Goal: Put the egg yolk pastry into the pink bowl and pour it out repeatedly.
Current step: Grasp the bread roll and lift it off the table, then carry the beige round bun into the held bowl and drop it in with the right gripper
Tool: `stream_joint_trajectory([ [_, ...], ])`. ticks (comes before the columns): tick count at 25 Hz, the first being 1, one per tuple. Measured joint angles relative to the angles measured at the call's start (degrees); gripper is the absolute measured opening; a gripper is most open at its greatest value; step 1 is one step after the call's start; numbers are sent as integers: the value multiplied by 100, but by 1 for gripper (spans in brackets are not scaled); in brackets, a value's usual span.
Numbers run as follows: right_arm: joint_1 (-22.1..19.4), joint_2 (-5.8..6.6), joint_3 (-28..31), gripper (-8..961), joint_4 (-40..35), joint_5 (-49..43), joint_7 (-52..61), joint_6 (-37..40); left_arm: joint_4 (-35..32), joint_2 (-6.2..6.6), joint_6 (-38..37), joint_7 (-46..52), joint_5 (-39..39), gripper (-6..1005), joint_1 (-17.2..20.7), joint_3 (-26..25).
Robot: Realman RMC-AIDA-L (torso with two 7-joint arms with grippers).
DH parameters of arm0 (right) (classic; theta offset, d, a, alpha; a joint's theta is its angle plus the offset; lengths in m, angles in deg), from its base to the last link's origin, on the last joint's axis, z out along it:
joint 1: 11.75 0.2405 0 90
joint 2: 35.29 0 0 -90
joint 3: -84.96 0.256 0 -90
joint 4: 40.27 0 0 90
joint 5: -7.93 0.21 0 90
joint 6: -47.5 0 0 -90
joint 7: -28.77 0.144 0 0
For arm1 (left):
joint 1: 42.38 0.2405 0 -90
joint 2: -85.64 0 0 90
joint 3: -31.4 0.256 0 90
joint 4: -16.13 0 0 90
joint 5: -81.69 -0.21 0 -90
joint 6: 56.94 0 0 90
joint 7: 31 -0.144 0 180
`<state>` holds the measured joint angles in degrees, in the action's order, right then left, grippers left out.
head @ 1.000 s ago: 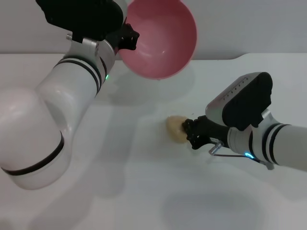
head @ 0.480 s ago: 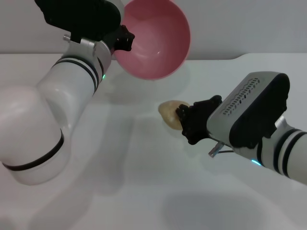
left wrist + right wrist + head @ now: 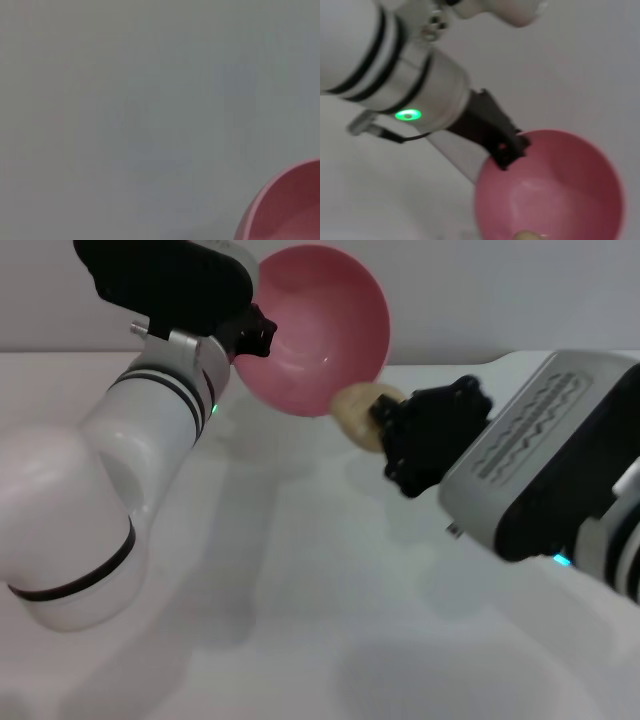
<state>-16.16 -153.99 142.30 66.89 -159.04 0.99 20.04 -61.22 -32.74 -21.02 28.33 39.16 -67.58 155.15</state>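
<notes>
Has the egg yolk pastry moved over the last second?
Yes. Held in the right tool, the egg yolk pastry has risen off the table to the lower rim of the pink bowl.

Tan pastry (image 3: 358, 410) at tilted, airborne pink bowl (image 3: 320, 330) rim.

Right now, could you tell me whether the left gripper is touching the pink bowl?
Touching. The head view shows the left gripper clamped on the pink bowl at its rim, holding it tilted in the air.
</notes>
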Motion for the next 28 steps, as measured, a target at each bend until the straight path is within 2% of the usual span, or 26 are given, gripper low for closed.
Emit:
stream_joint_trajectory([
  [5,35,5,291,-1,35,-16,-30,2,-49,15,17,-104,3,-1,128,41],
  [12,340,6,645,-2,-141,-21,-45,34,-477,9,95,-440,10,-1,408,329],
  [18,548,7,667,16,-283,-21,-48,38,-740,8,194,-694,48,0,534,594],
  [28,806,5,573,46,-576,-13,-52,23,-878,4,191,-738,108,0,513,914],
])
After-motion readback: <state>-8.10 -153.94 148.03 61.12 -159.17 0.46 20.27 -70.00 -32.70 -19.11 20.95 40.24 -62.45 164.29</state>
